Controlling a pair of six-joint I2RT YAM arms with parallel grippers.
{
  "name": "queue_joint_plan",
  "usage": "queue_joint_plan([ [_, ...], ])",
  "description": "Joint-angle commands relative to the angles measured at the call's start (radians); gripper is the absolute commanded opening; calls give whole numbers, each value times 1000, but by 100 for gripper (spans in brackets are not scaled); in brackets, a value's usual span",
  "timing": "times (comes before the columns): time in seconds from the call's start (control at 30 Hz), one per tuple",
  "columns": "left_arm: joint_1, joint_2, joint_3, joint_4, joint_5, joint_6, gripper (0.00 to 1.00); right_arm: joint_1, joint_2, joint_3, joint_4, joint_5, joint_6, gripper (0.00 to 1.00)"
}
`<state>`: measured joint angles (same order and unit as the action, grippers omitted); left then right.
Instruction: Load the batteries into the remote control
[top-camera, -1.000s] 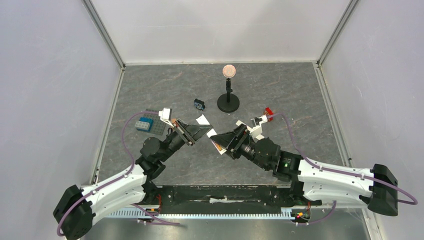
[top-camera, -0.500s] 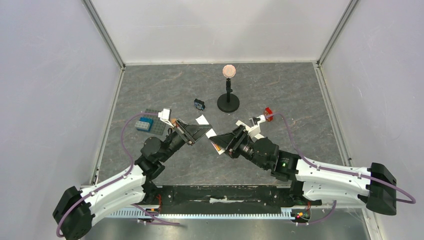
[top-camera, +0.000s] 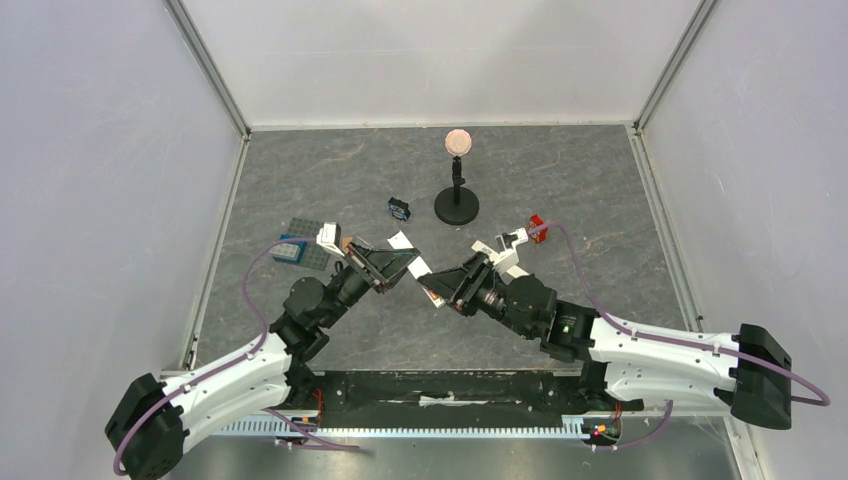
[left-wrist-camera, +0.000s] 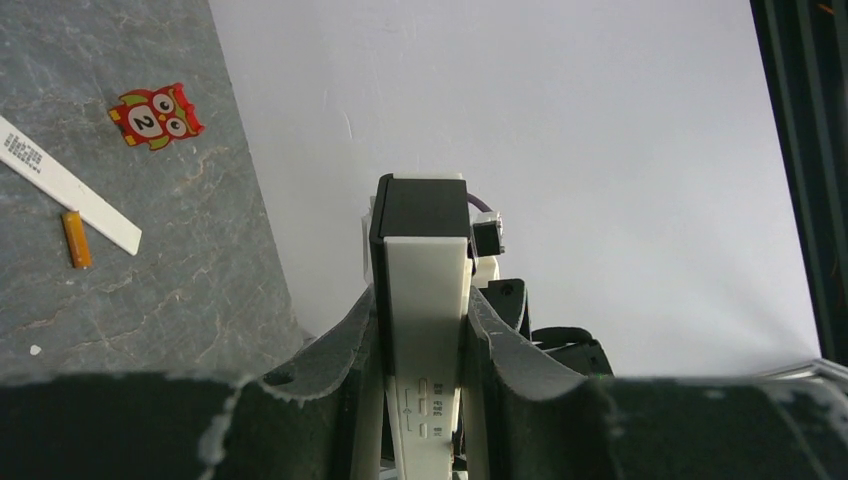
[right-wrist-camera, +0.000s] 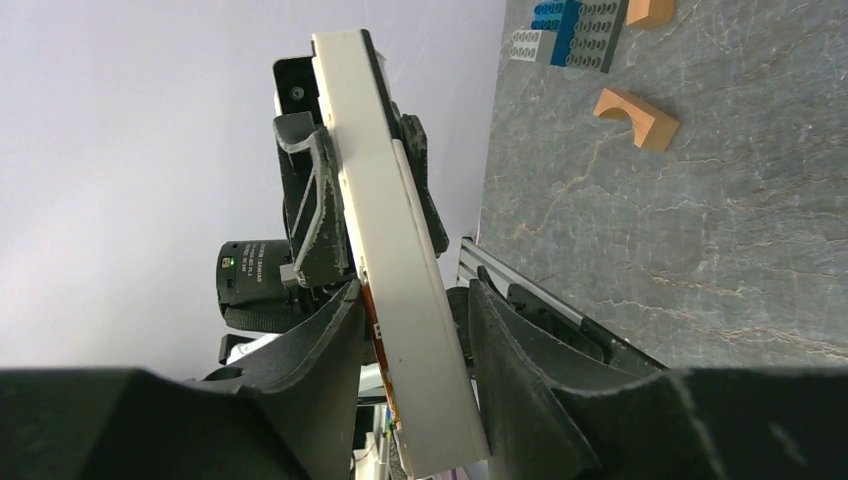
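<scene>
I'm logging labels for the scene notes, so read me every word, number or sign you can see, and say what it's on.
"2": on the red owl sticker.
Print on the white strip: too small to read.
Moulded marks on the remote control: too faint to read.
Nothing else legible.

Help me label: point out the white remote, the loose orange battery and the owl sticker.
slim white rectangular remote control (left-wrist-camera: 428, 300), left wrist view, white face.
tiny orange-copper cylindrical battery (left-wrist-camera: 76, 240), left wrist view, mid-body.
red owl sticker (left-wrist-camera: 152, 116), left wrist view, belly.
</scene>
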<state>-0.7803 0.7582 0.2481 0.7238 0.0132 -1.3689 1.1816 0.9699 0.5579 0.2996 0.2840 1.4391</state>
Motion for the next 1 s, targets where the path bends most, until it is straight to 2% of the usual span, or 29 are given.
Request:
queue_joint_plan([
  [0.0,-2,-28,13,94,-59,-116,2,7,24,16,-60,-34,-58,23],
  [0.07,-2,-31,10,91,-65,-121,2,6,23,17,-57,-39,-64,24],
  [0.1,-1,-33,8,88,-65,-121,2,6,21,17,-55,-43,-67,31],
  [0.17,-2,-32,9,78,-64,-107,2,6,16,17,-34,-58,-77,51],
  [0.23,-2,-38,14,47,-60,-85,2,6,14,22,-6,-70,-101,63],
  [0.33,-2,-59,13,-22,-68,-45,2,5,4,50,-3,-71,-147,73],
  [0.5,-1,-106,-11,-76,-93,-1,2,0,-37,54,-4,-57,-189,83],
  [0.7,-2,-137,-14,-100,-82,53,2,-17,-82,55,-15,-63,-224,85],
  [0.97,-2,-168,-9,-141,-55,102,2,-84,-112,56,-128,-123,-273,74],
])
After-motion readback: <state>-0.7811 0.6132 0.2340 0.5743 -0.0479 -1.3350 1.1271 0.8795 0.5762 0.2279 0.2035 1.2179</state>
